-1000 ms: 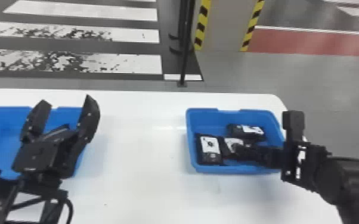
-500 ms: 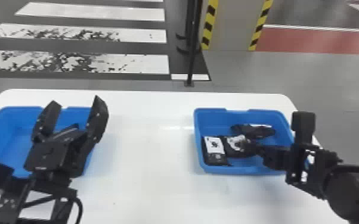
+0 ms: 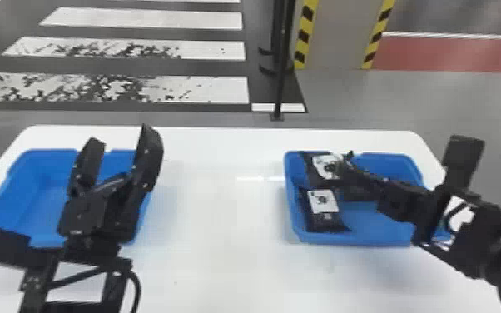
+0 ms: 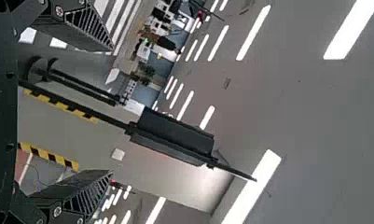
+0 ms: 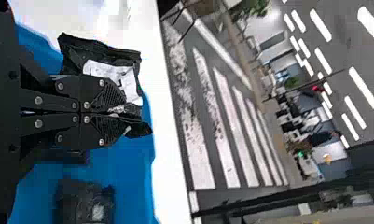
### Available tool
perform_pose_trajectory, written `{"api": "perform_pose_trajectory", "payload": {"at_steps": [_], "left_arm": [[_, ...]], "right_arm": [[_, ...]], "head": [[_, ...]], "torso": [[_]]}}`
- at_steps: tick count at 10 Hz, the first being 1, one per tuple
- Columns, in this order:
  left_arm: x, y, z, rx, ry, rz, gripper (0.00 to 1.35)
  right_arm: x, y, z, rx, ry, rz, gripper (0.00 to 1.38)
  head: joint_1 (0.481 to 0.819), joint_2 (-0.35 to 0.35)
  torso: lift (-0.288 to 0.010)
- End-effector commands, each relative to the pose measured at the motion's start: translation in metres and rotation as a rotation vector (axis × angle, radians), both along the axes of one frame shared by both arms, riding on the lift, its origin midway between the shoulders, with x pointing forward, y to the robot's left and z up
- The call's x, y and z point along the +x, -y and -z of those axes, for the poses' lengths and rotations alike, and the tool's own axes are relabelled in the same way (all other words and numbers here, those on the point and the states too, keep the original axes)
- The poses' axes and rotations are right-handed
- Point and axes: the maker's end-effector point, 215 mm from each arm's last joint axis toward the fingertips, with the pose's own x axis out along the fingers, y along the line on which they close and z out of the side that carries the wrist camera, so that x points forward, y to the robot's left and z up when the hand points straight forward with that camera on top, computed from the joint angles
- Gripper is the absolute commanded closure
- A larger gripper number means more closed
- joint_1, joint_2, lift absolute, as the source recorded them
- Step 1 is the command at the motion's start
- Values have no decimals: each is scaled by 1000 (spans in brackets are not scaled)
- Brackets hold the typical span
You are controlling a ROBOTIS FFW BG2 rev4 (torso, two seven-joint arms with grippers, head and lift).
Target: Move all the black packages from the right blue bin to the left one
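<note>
My right gripper (image 3: 341, 166) is shut on a black package (image 3: 319, 179) with a white label, held over the left part of the right blue bin (image 3: 355, 240). In the right wrist view, the fingers of the right gripper (image 5: 124, 114) pinch this package (image 5: 107, 51) by its edge. A second labelled black package (image 3: 322, 208) lies in the bin's near left corner. Another dark package (image 5: 84, 200) rests on the bin floor in the right wrist view. My left gripper (image 3: 120, 137) stands open above the left blue bin (image 3: 33, 187); the left gripper (image 4: 112, 110) has nothing between its fingers.
Both bins stand on a white table (image 3: 220, 208), with a wide stretch of tabletop between them. A thin black pole (image 3: 281, 75) rises from the floor behind the table's far edge.
The right gripper and its package have risen and moved toward the bin's far left side. The left gripper keeps its open pose, while the head view has shifted slightly.
</note>
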Motion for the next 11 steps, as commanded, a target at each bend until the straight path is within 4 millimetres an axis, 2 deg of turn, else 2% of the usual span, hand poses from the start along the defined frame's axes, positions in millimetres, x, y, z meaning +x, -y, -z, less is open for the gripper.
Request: {"api": "perform_pose_trajectory", "payload": {"at_steps": [1,3,4,6,7,8,10,11], "left_arm": [[0,16,2,-167,-19,78,136],[0,59,8,-230,-63,203,142],[1,76,10,-222,-78,247,142],[2,88,18,-152,-101,268,142],[3,95,28,-137,-137,291,142],[4,95,29,-104,-137,285,142],[3,104,33,-88,-150,316,183],[5,108,39,-45,-161,335,723]], "right_arm": [[-1,-27,-30,105,56,-64,1193],[-15,-84,-57,242,74,-199,1191],[-24,-117,-62,325,54,-285,1191],[-46,-164,-71,400,38,-398,1191],[-59,-186,-76,413,39,-455,1191],[-67,-201,-81,412,46,-490,1191],[-69,-209,-87,415,59,-511,1191],[-66,-207,-88,417,67,-504,1191]], "head": [[695,-36],[695,-16],[695,-7],[695,18],[695,42],[695,64],[695,93],[695,97]], "torso": [[-171],[-171],[-171],[-171],[-171],[-171],[-171],[-171]]}}
